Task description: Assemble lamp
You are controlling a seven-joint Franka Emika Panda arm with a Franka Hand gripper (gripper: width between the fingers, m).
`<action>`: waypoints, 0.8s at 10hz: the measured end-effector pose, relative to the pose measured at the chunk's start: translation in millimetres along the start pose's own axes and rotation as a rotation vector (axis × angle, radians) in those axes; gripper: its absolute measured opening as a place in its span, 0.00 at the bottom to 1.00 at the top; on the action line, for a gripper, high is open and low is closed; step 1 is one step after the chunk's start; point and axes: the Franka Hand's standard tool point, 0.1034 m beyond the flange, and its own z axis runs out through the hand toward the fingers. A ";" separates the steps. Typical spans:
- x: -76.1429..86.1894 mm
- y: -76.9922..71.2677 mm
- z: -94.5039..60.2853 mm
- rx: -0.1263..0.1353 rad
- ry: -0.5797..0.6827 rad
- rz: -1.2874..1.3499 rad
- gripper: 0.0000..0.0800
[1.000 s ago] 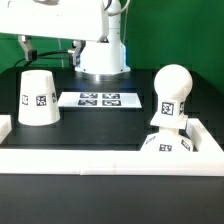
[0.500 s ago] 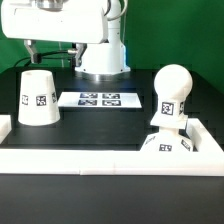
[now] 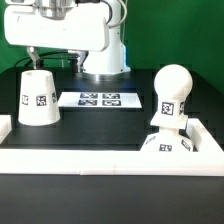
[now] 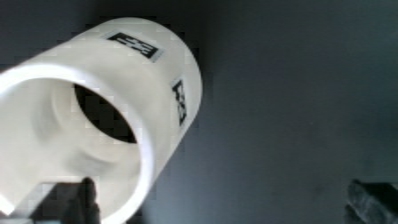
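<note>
In the exterior view, the white tapered plastic shade (image 3: 38,98) is seen at left-centre, the round white bulb (image 3: 170,97) seated on its square base (image 3: 169,146) lower right. The gripper (image 3: 34,57) hangs above the shade. In the wrist view, the shade's open mouth (image 4: 107,125) is looked into; dark fingertips (image 4: 66,198) are spread wide, nothing held.

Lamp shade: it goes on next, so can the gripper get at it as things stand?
Probably yes: the gripper hangs open above the lamp shade, which stands alone with nothing over it.
</note>
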 end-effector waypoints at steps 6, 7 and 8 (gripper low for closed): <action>-0.7 9.6 22.7 -0.026 0.015 -0.039 0.87; -1.0 10.9 27.4 -0.032 0.017 -0.042 0.87; -1.2 11.5 29.3 -0.035 0.015 -0.044 0.87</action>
